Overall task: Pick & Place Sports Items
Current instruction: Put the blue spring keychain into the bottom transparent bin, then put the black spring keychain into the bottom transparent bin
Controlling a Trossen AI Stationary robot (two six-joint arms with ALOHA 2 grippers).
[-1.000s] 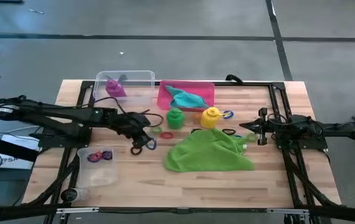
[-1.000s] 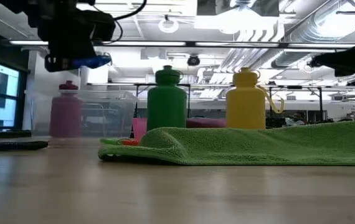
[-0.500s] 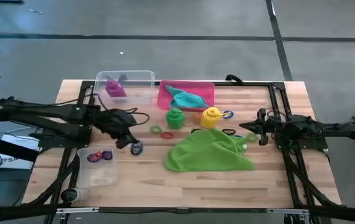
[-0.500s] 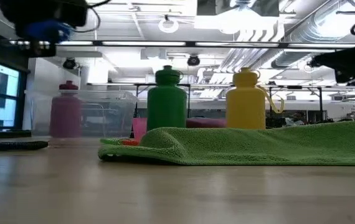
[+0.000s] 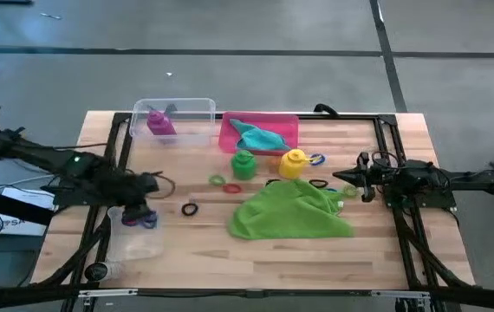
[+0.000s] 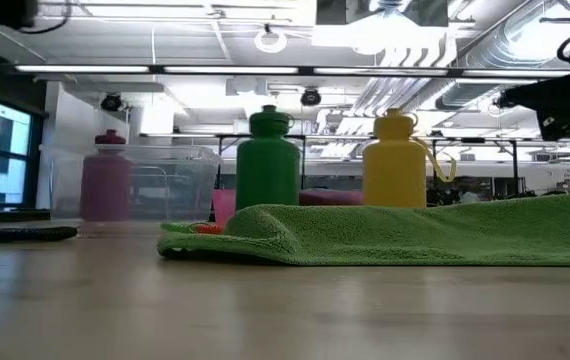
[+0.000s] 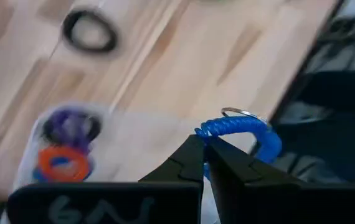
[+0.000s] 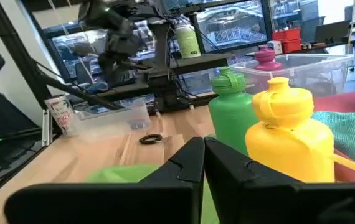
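Note:
My left gripper (image 5: 146, 214) hangs over the small clear tub (image 5: 134, 243) at the table's near left, shut on a blue coiled ring (image 7: 243, 132). A purple ring (image 7: 70, 126) and an orange ring (image 7: 59, 165) lie in that tub. On the table stand the green bottle (image 5: 243, 162) and the yellow bottle (image 5: 294, 161); the purple bottle (image 5: 160, 122) stands in the far tub. The teal cloth (image 5: 260, 136) lies in the pink tray, and the green cloth (image 5: 290, 212) lies spread on the table. My right gripper (image 5: 364, 176) waits shut at the right. My left gripper pinches the blue ring's coil (image 7: 212, 134) between its two fingertips, at one side of the loop. The fingers slant downward from the table's left side. The ring sticks out beyond the tips, lifted clear above the small tub.
A black ring (image 5: 190, 209), a green ring (image 5: 217, 180) and a red ring (image 5: 232, 187) lie on the wood between tub and bottles. More rings lie by the yellow bottle (image 5: 316, 183). A black frame runs along the table's sides. Bare wood lies along the near edge.
My left gripper has carried the blue ring from the table's middle toward the left and near edges and a little up, ending over the small tub. It has stayed shut on the ring. The black ring has stayed on the table.

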